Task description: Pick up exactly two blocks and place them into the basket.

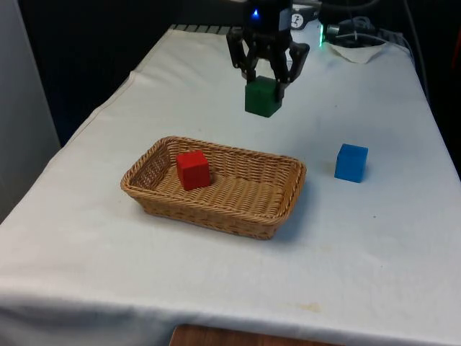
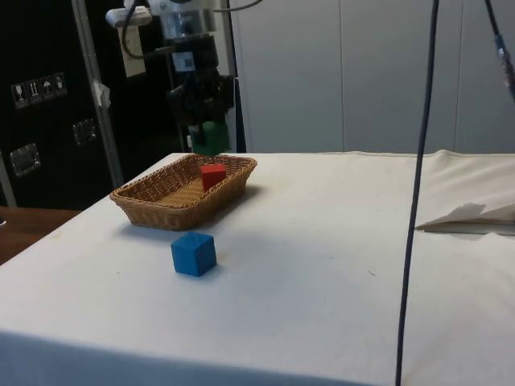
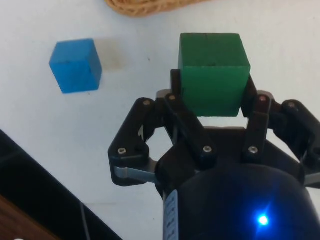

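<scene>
The tool grips a green block, a plain matte cube, in the air beyond the basket. Three blocks in all: green held, one red inside the basket, one blue on the bench. The arm hangs straight down, fingers pointing at the bench
</scene>
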### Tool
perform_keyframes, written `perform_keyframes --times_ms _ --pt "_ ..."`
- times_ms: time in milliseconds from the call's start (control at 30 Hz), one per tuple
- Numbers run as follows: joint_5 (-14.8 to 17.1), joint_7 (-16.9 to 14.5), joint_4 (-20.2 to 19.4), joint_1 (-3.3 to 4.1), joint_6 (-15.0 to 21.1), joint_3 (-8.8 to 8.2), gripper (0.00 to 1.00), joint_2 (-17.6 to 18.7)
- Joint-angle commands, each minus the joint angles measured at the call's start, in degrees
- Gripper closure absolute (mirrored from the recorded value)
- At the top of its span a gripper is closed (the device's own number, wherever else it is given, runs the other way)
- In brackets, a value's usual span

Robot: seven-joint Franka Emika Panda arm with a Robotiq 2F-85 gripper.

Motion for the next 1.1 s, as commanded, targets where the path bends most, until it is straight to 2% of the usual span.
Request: perform_keyframes --times_ms 0,67,100,133,333,367,400,567,600,633,833,867,900,1067 --pt "1.03 -0.34 1.49 -0.80 -0.97 0.63 1.00 1.20" --pt "1.83 -0.46 2.52 -0.97 -0.97 0.69 1.00 2.41" --pt "1.20 -0.17 1.55 -0.17 -0.11 0.00 1.00 1.89" --pt "2.69 -0.46 3.50 -1.09 -0.92 0.74 1.00 3.78" --pt "6.25 -0.63 6.53 -1.60 -0.34 0.80 1.00 8.82" --pt "5.79 -0.46 5.84 -0.69 -0.11 0.00 1.00 8.54" --pt "6.76 -0.69 6.99 -1.66 -0.23 0.80 1.00 9.63" --pt "9.97 -1.20 9.22 -2.06 0.57 0.57 1.00 13.58" --pt "10.03 -1.15 9.05 -1.43 0.63 -0.11 1.00 13.87" --pt "11.34 -1.38 10.26 -2.23 0.80 0.46 1.00 15.24" --pt "15.18 -1.89 13.52 -2.92 1.43 0.00 1.00 20.05" --pt "14.78 -1.60 13.01 -2.23 1.32 -0.46 1.00 19.82" --pt "15.53 -1.89 13.87 -3.04 1.55 -0.06 1.00 20.57" --pt "17.30 -2.41 15.93 -3.78 1.55 -0.86 1.00 23.09"
